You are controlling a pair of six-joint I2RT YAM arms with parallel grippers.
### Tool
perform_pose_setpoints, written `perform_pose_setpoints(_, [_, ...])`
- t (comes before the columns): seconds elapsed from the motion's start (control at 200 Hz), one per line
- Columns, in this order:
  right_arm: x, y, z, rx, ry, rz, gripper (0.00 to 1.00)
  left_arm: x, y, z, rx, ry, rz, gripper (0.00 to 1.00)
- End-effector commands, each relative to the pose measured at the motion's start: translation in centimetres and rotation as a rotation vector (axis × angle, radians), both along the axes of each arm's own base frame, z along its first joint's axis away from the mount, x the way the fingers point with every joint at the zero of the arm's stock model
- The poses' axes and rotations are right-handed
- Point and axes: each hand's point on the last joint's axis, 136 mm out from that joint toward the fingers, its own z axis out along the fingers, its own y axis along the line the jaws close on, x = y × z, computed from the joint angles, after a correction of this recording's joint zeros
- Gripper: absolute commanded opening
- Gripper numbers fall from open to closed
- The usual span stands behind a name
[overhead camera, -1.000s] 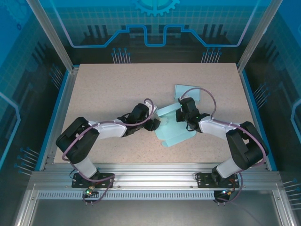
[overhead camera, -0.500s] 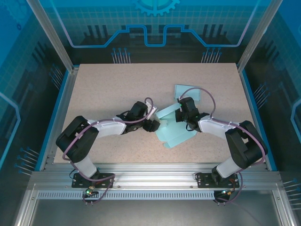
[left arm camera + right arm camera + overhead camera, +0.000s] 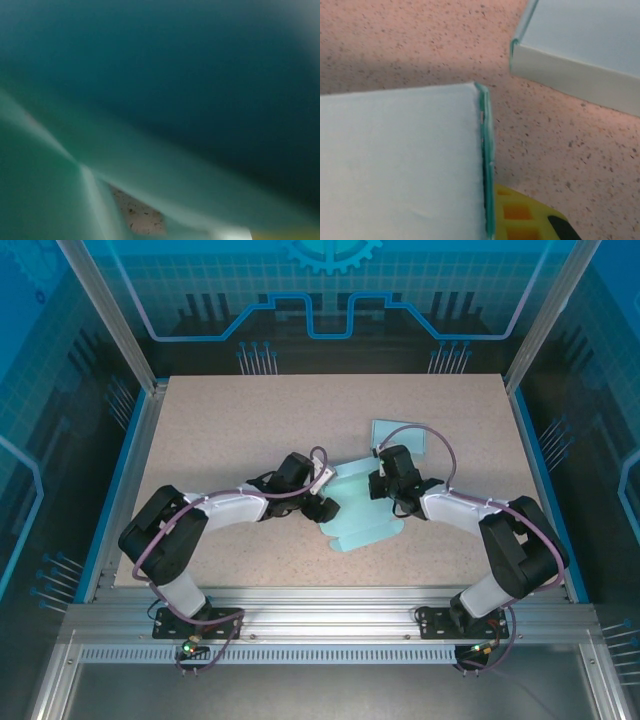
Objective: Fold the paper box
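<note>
Pale teal paper box, part-folded, empty, at frame centre on speckled table; spare teal piece above right. Left gripper at box's left edge, spread not discernible. Right gripper at box's upper right.
Left wrist: blurred teal paper close up.
Right wrist: pincer pressed together on box panel edge, yellow finger touching.
</note>
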Motion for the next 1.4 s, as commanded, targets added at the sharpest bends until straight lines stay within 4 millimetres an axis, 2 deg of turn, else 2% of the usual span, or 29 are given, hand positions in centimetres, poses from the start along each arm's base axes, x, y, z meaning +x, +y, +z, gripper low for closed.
perform_pose_setpoints(0.0, [0.7, 1.2, 0.8, 0.036, -0.019, 0.016, 0.0, 0.0, -0.1, 1.4, -0.013, -0.009, -0.032, 0.84])
perform_pose_setpoints(0.135, [0.7, 1.2, 0.8, 0.036, -0.019, 0.016, 0.0, 0.4, 0.2, 1.5, -0.007, -0.029, -0.013, 0.83])
perform_pose_setpoints(0.255, [0.7, 1.1, 0.8, 0.034, -0.019, 0.015, 0.0, 0.0, -0.1, 3.1, -0.061, -0.059, -0.032, 0.84])
perform_pose_setpoints(0.29, [0.7, 1.1, 0.8, 0.034, -0.018, 0.015, 0.0, -0.4, -0.3, 3.6, -0.082, -0.069, -0.044, 0.86])
perform_pose_setpoints(0.35, [0.6, 1.1, 0.7, 0.032, -0.016, 0.015, 0.0, -1.0, -0.4, 4.9, -0.122, -0.092, -0.066, 0.98])
perform_pose_setpoints(0.425, [0.7, 1.2, 0.8, 0.034, -0.018, 0.015, 0.0, -1.7, -0.4, 6.8, -0.17, -0.126, -0.076, 0.99])
perform_pose_setpoints(0.53, [0.7, 1.2, 0.7, 0.034, -0.016, 0.016, 0.0, -2.0, 0.9, 9.0, -0.207, -0.187, -0.034, 0.99])
perform_pose_setpoints(0.635, [0.7, 1.2, 0.8, 0.036, -0.017, 0.015, 0.0, -1.6, 3.5, 9.9, -0.199, -0.223, 0.062, 0.98])
perform_pose_setpoints(0.84, [0.7, 1.1, 0.7, 0.035, -0.016, 0.014, 0.0, -0.1, 10.0, 8.3, -0.049, -0.217, 0.336, 0.89])
perform_pose_setpoints(0.956, [0.7, 1.2, 0.6, 0.037, -0.013, 0.015, 0.0, 0.0, 11.5, 6.6, 0.028, -0.18, 0.393, 0.86])
perform_pose_setpoints(1.006, [0.7, 1.3, 0.7, 0.039, -0.014, 0.015, 0.0, 0.0, 11.3, 5.8, 0.048, -0.155, 0.383, 0.85])
perform_pose_setpoints(1.221, [0.7, 1.2, 0.7, 0.039, -0.014, 0.015, 0.0, 1.0, 10.0, 4.7, 0.073, -0.092, 0.348, 0.83])
perform_pose_setpoints(1.391, [0.7, 1.2, 0.8, 0.038, -0.017, 0.014, 0.0, 1.2, 8.0, 3.9, 0.087, -0.069, 0.298, 0.83])
